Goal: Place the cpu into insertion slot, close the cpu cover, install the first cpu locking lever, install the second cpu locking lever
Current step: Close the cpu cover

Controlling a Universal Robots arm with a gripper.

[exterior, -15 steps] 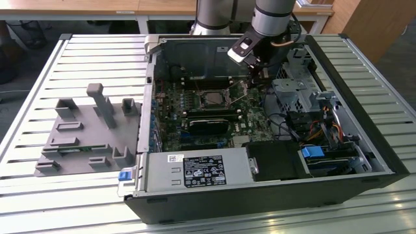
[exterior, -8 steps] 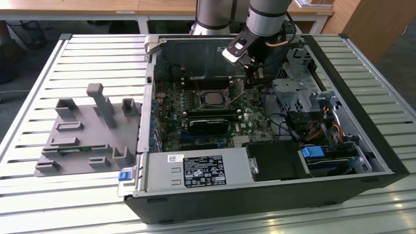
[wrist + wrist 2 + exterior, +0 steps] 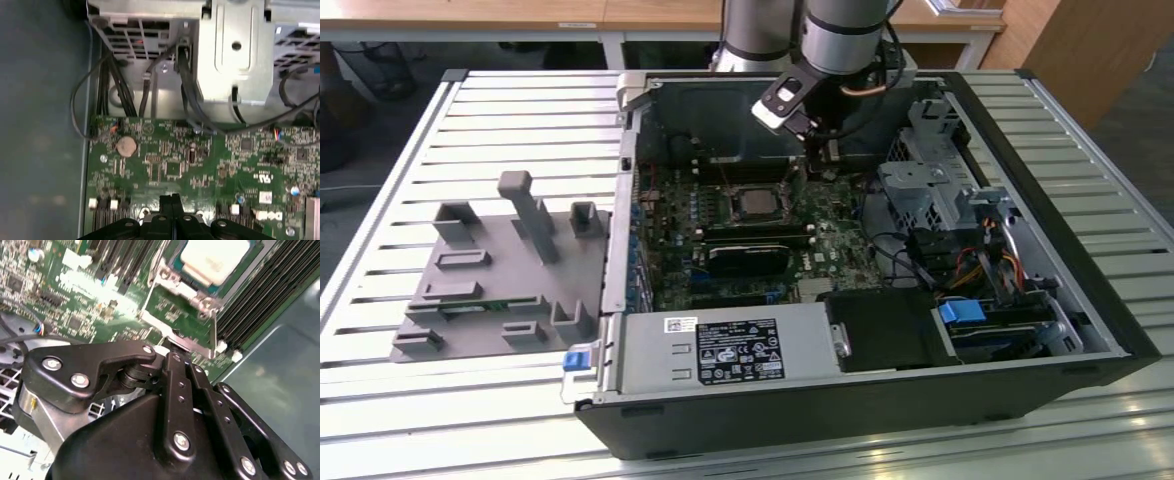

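cpu (image 3: pixel 215 257) is seated in the insertion slot (image 3: pixel 727 204), pale face up, about mid circuit board (image 3: pixel 200 150) inside the open computer case (image 3: pixel 854 425). cpu cover (image 3: pixel 189 291) looks down around it: silver frame flat on the socket, chip showing through the window. So I'd call steps one and two done. A thin silver rod (image 3: pixel 215 327) runs along the socket edge on the memory slots (image 3: pixel 260 295) side. I read it as one locking lever, can't tell if it's hooked. gripper (image 3: pixel 171 198) is low over the board just beside a socket corner, fingers pressed together with nothing between them as far as I can see. The tips are right at a small silver tab (image 3: pixel 178 342) sticking out from the frame; touching or just off it, can't tell. My read: a lever step is in hand, with the closed tips used as a pusher; which lever is unclear. That job calls for a short sideways-and-down shove to tuck the rod under its catch, keeping the tips on thin metal and off the memory slots. Little room for slip. Further out: coin cell (image 3: pixel 126 145), black cables (image 3: pixel 150 90) and metal drive cage (image 3: pixel 235 50) past the board edge. The grey fixture (image 3: pixel 494 270) sits on the slatted table (image 3: pixel 400 420) to the exterior view's left of the case, well apart from the work.
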